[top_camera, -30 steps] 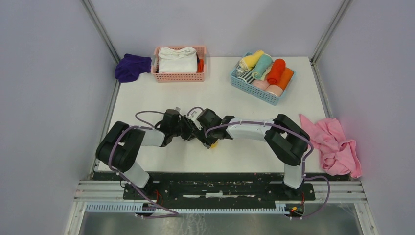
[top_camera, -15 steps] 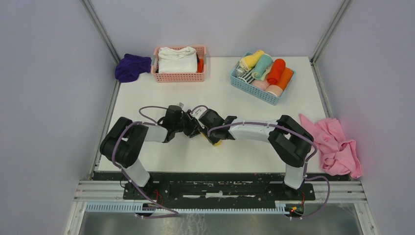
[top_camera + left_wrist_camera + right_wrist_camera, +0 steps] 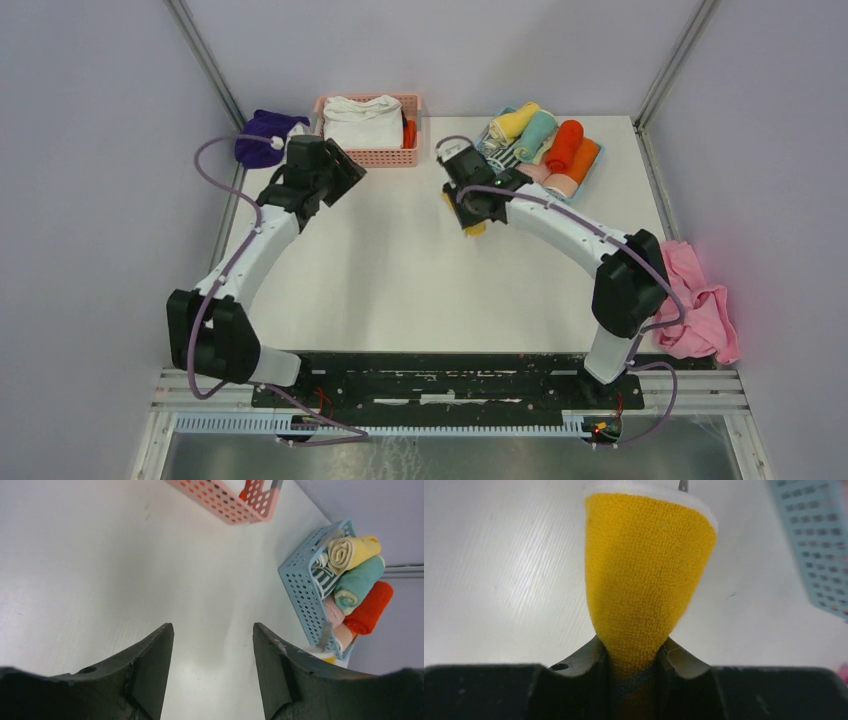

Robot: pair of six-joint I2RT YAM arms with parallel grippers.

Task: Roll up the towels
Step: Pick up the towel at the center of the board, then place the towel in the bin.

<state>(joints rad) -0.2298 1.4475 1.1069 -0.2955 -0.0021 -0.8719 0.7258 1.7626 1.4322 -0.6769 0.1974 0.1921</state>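
**Right arm.** Your right gripper (image 3: 634,655) pinches a rolled yellow towel (image 3: 649,575) between its fingers, just beside the near-left corner of the blue basket (image 3: 522,186). The roll appears to hang clear of the table (image 3: 400,280), though neither view settles this.

**Left arm.** Your left gripper (image 3: 212,640), its fingers spread, is over the table near the pink basket (image 3: 365,157).

**Right edge.** A crumpled pink towel (image 3: 695,300) lies there.

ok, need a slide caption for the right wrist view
Right pincer shut on a yellow towel, white table behind, corner of the blue basket at upper right.
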